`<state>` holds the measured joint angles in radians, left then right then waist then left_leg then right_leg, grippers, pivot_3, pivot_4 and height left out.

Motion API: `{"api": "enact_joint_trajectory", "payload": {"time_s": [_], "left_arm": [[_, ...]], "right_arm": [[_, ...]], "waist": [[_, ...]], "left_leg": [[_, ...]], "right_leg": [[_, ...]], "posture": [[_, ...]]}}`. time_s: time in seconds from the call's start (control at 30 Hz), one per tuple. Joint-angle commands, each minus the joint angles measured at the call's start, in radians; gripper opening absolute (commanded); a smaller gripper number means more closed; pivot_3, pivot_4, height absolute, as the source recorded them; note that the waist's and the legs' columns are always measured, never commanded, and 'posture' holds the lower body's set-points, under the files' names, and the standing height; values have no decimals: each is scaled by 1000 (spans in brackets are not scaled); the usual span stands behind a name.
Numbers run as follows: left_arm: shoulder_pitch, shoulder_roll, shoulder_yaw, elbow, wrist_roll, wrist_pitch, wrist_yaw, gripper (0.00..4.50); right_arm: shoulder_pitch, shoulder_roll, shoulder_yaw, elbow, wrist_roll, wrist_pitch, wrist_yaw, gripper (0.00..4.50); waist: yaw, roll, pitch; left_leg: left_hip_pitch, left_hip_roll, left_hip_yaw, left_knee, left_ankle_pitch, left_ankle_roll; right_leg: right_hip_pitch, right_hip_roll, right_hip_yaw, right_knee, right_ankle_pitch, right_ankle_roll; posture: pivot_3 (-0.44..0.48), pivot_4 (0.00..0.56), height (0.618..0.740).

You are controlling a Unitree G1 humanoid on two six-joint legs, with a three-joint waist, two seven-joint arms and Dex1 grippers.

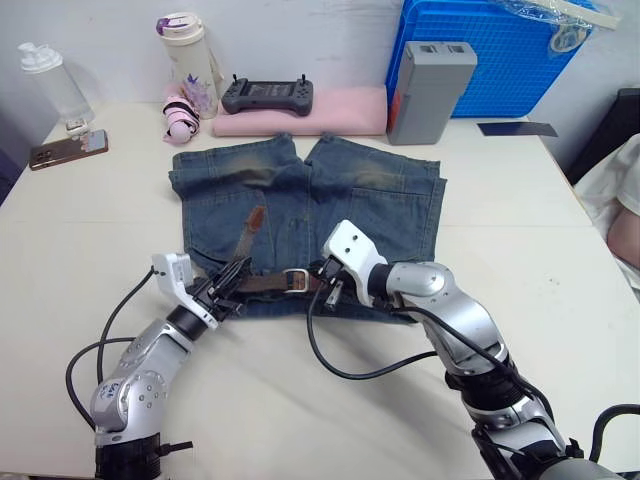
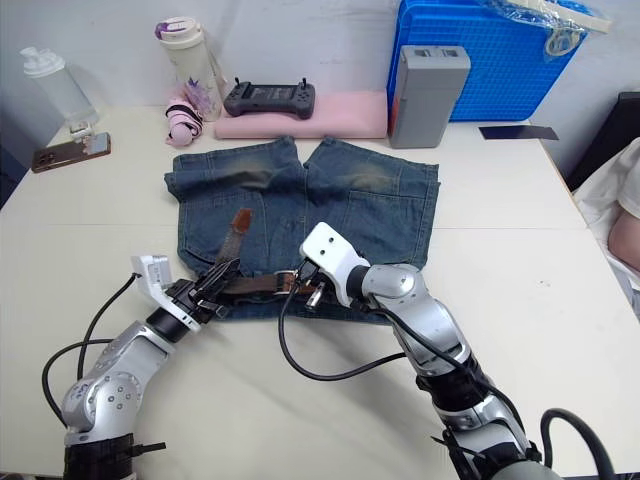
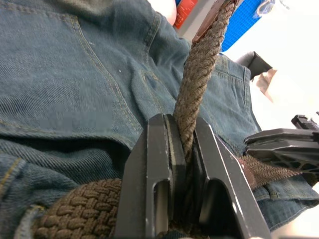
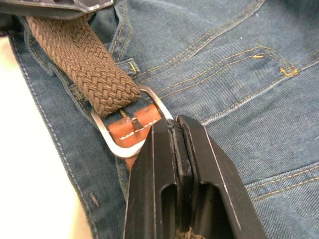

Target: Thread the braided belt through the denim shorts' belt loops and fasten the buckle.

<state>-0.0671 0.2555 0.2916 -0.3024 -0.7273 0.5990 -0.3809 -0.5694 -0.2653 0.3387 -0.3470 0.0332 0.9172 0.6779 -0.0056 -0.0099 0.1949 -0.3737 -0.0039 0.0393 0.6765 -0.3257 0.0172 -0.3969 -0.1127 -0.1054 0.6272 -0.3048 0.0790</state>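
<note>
The denim shorts [image 1: 305, 215] lie flat mid-desk, waistband toward the near edge, legs toward the far edge. The braided belt [image 1: 262, 283] runs along the waistband, its tan tip angled up over the left leg. The left gripper [image 3: 182, 164] pinches the strap. The right gripper [image 4: 179, 164], fingers pressed together, touches the buckle [image 4: 127, 127].

A lab-style test room: a plain white table [image 1: 560, 260] against a bare wall, with a blue plastic crate [image 1: 490, 50] at one o'clock, a grey box [image 1: 428, 90] and a handheld controller [image 1: 267, 96] at twelve.
</note>
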Motion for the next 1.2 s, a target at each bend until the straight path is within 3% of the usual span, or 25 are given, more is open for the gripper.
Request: {"api": "enact_joint_trajectory", "payload": {"time_s": [0.03,0.5,0.93,1.2], "left_arm": [[9,4,-3,-16,4,-17,1,0],[0,1,-14,-11,11,-29,15,0],[-9,-5,-35,-2,26,-44,17,0],[-6,3,-30,0,27,-46,14,0]], "right_arm": [[-15,3,25,-26,14,-6,-16,27],[-86,31,144,73,-10,-68,-37,27],[-150,-18,277,125,-49,-49,29,27],[-203,-24,131,78,42,-37,72,27]], "waist": [[0,0,0],[0,0,0],[-1,0,0],[0,0,0]], "left_leg": [[0,0,0,0,0,0],[0,0,0,0,0,0],[0,0,0,0,0,0],[-1,0,0,-1,0,0]], "right_leg": [[0,0,0,0,0,0],[0,0,0,-1,0,0],[0,0,0,-1,0,0],[0,0,0,-2,0,0]], "posture": [[0,150,712],[0,150,712],[0,150,712],[0,150,712]]}}
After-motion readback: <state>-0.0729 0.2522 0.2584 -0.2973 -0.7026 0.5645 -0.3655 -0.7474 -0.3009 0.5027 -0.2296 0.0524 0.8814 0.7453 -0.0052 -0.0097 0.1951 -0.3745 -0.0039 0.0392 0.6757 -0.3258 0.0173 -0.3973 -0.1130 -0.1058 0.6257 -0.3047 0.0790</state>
